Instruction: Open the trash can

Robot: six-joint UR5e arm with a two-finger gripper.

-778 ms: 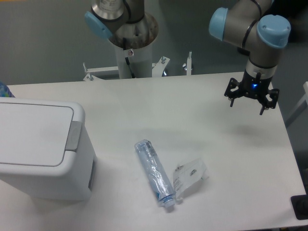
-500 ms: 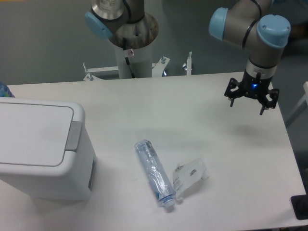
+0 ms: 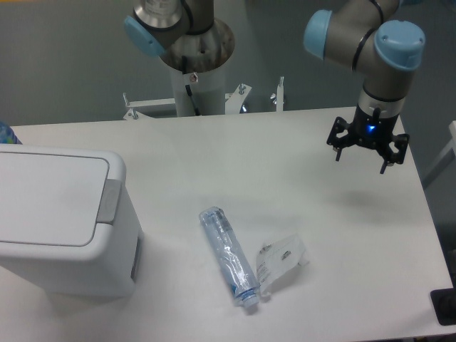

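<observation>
The trash can [image 3: 60, 221] is a large white boxy bin at the left of the table, its flat lid shut, with a grey push tab [image 3: 108, 201] at the lid's right rim. My gripper [image 3: 360, 159] hangs above the table's far right, far from the bin, with its fingers spread open and nothing between them.
A clear plastic bottle [image 3: 228, 255] lies on the white table [image 3: 320, 235] near the middle front, a crumpled clear wrapper [image 3: 283, 259] beside it. The arm's base column [image 3: 194, 71] stands behind the table's back edge.
My gripper has shifted slightly left and up. The bin, bottle and wrapper have not moved.
</observation>
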